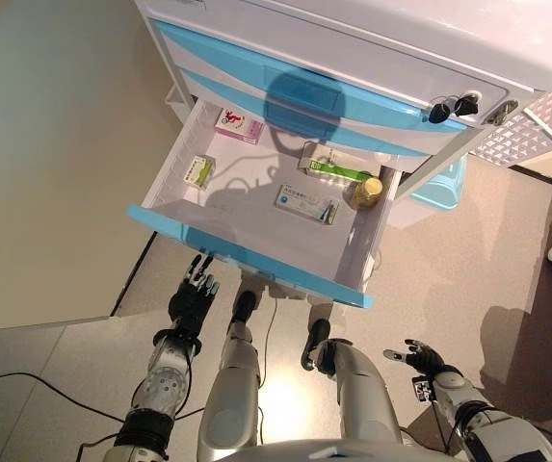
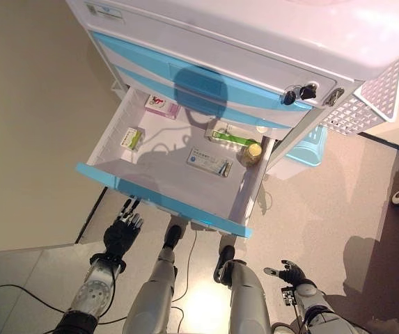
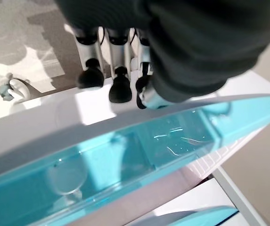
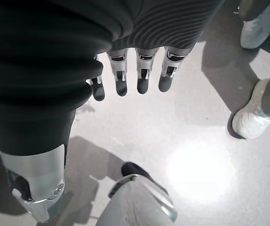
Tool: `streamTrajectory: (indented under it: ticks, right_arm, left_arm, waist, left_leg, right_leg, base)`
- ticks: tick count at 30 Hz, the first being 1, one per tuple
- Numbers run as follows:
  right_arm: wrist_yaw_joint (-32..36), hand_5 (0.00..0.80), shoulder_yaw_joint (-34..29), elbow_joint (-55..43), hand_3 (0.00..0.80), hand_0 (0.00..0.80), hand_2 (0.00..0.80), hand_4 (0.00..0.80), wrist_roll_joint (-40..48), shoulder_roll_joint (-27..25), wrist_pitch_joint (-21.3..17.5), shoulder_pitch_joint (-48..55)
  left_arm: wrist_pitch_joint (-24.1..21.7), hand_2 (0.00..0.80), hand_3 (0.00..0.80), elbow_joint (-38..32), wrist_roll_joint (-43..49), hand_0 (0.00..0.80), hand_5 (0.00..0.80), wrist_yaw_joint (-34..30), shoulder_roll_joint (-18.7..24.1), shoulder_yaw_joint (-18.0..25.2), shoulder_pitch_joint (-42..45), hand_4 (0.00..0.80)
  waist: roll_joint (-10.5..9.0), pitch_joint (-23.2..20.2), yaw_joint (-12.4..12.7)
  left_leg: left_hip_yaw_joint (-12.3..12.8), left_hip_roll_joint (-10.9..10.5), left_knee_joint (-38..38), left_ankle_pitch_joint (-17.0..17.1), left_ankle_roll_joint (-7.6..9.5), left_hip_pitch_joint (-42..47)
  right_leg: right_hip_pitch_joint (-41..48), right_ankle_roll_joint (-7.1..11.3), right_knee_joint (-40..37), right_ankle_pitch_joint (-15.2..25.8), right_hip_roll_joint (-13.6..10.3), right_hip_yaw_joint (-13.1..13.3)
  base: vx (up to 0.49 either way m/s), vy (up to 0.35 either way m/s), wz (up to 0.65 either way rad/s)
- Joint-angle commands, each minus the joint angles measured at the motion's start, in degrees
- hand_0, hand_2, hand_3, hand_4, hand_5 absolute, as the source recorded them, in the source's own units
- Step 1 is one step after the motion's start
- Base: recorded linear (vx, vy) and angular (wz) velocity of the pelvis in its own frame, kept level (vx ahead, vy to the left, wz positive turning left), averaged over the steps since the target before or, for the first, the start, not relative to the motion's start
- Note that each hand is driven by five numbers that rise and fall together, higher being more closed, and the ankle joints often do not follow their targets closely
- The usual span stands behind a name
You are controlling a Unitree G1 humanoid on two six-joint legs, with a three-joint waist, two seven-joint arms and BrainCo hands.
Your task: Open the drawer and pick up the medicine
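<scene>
- Nearest me, low on my right side, my right hand (image 1: 420,358) hangs idle over the floor (image 1: 449,279), fingers straight and relaxed, grasping nothing; a person's pale shoes (image 4: 250,120) stand on the floor close by.
- At the drawer front (image 1: 256,260), my left hand (image 1: 192,298) is raised with its dark fingertips (image 3: 120,89) just at the blue rim. The fingers are just starting to open, not curled round anything, so I judge this hand released.
- Step in hand, as I judge it: the drawer (image 1: 362,245) stands pulled well out, so opening looks done; the pick is not yet begun.
- The front panel is smooth translucent blue plastic with a rounded lip; the tray walls are plain white, hard and glossy.
- Inside, the medicine lies loose on the drawer floor: a small green-and-white box (image 1: 198,170) nearest my left hand, a flat white-and-blue box (image 1: 304,203) in the middle, a long green-striped box (image 1: 333,166) behind it, a squat yellow-capped bottle (image 1: 368,191) by the right wall, and a pink-and-white box (image 1: 239,125) at the back.
- Next move calls for lifting a hand over the rim and down onto one box; thin cardboard needs a light pinch across its edges.
- Beyond, the white cabinet (image 1: 401,38) carries more blue drawers and a keyed lock (image 1: 454,106).
</scene>
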Motion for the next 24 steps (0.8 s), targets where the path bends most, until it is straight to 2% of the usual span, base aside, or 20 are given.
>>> streamTrajectory:
  ticks: [1,11,15,19,20,21,24]
  right_arm:
    - [-0.3,0.000,0.5,0.5,0.000,0.000,0.000,0.000,-0.3,-3.2,0.6,1.7]
    - [-0.5,0.000,0.4,0.5,0.000,0.000,0.000,0.000,-0.1,-3.4,0.7,2.0]
    - [-0.7,0.000,-0.6,0.6,0.000,0.000,0.000,0.000,0.5,-3.3,0.9,2.6]
    - [-0.9,0.000,-1.9,0.1,0.000,0.000,0.000,0.000,1.1,-3.4,0.8,3.0]
    - [-1.3,0.000,-2.7,0.1,0.000,0.000,0.000,0.000,1.5,-3.7,0.6,3.2]
    - [-1.3,0.000,-2.7,0.1,0.000,0.000,0.000,0.000,1.5,-3.7,0.6,3.2]
    - [-1.7,0.000,-3.8,0.6,0.000,0.000,0.000,0.000,2.0,-4.3,0.6,3.4]
  left_arm:
    - [-1.1,0.000,0.000,-0.7,3.3,0.000,0.000,-0.9,1.3,1.3,0.8,0.000]
    - [-1.1,0.000,0.000,-1.9,4.5,0.000,0.000,-0.9,1.4,0.3,0.3,0.000]
    - [-3.0,0.000,0.000,3.2,7.8,0.000,0.000,1.8,1.4,3.2,0.0,0.000]
    - [-5.3,0.000,0.000,8.6,11.6,0.000,0.000,5.1,1.8,7.8,-0.2,0.000]
    - [-6.6,0.000,0.000,12.2,16.3,0.000,0.000,7.2,2.6,9.4,-0.7,0.000]
    - [-6.6,0.000,0.000,12.2,16.3,0.000,0.000,7.2,2.6,9.4,-0.8,0.000]
    - [-6.8,0.000,0.000,18.2,20.7,0.000,0.000,9.5,3.2,11.0,-1.4,0.000]
  waist:
    - [-1.13,-0.8,0.1]
    - [-0.77,-1.3,-0.7]
    - [-0.50,-2.6,-1.3]
    - [-0.51,-4.5,-2.1]
    - [-0.41,-5.7,-2.7]
    - [-0.36,-5.8,-2.7]
    - [-0.12,-7.5,-3.8]
  left_leg:
    - [1.7,-3.4,1.3,-1.1,3.35,-1.2]
    - [2.3,-3.4,1.5,-1.4,3.42,-0.9]
    - [3.2,-3.3,1.1,-2.0,3.43,0.7]
    - [4.7,-2.6,-0.4,-2.5,3.31,3.4]
    - [5.7,-2.2,-1.7,-2.5,3.15,5.5]
    - [5.6,-2.2,-1.9,-2.3,3.16,5.4]
    - [7.3,-1.7,-4.2,-2.3,3.04,9.2]
  right_leg:
    - [1.1,6.55,-9.4,8.5,-0.7,1.9]
    - [1.5,6.59,-9.7,8.6,-0.7,2.5]
    - [3.3,6.78,-10.7,8.8,-0.6,3.2]
    - [6.3,7.07,-13.8,9.5,-0.2,4.4]
    - [8.6,7.33,-15.8,9.9,0.2,5.3]
    - [8.5,7.35,-16.1,10.2,0.2,5.2]
    - [12.4,7.82,-19.3,10.9,0.4,6.2]
  base:
    - [0.000,0.000,0.00]
    - [0.008,0.003,0.00]
    - [0.067,0.015,-0.01]
    - [0.091,0.030,-0.07]
    - [0.095,0.048,-0.12]
    - [0.116,0.058,-0.23]
    - [0.098,0.056,-0.34]
